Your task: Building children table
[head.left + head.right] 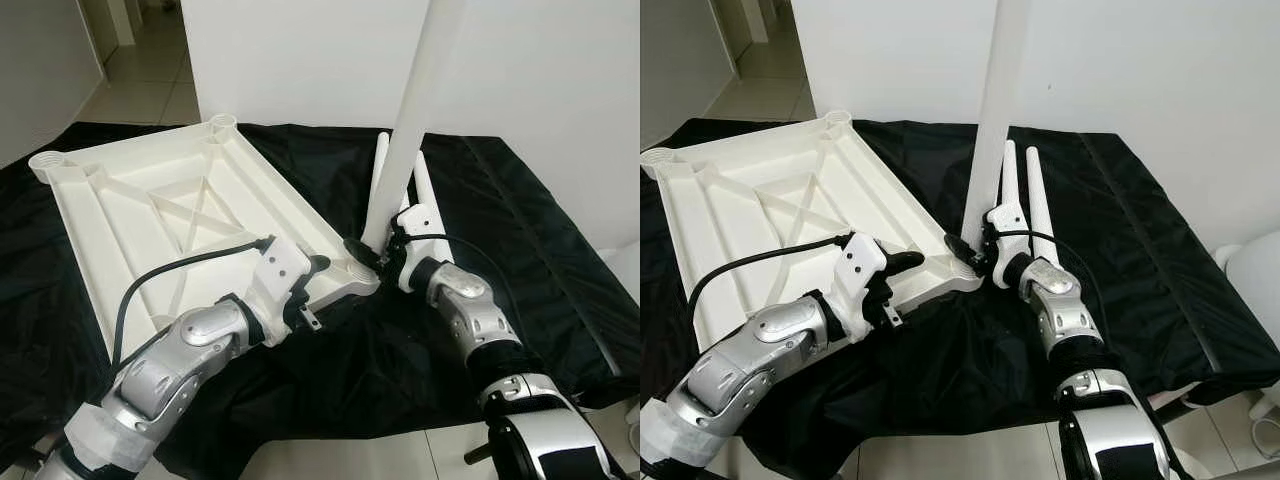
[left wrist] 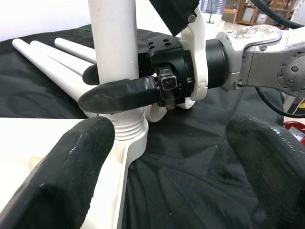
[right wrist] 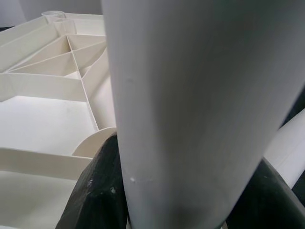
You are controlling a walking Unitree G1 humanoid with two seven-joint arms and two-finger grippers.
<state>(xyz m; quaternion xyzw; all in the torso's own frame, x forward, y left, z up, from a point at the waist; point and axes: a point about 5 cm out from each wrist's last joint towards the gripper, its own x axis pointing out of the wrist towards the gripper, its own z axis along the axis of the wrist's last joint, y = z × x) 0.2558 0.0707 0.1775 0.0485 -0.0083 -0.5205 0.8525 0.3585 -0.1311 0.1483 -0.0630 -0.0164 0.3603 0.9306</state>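
One leg [image 1: 405,140] stands upright in the tabletop [image 1: 170,215] corner socket.
Right gripper [image 1: 368,250] clamps the leg's base; left gripper [image 1: 312,290] gapes empty beside that corner.

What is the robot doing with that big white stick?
It is building a little table. The white tabletop lies upside down on a black cloth. The right end effector is shut on a table leg, holding it upright in the tabletop's near corner socket. The left end effector is open, right by that corner. More spare legs lie on the cloth behind.
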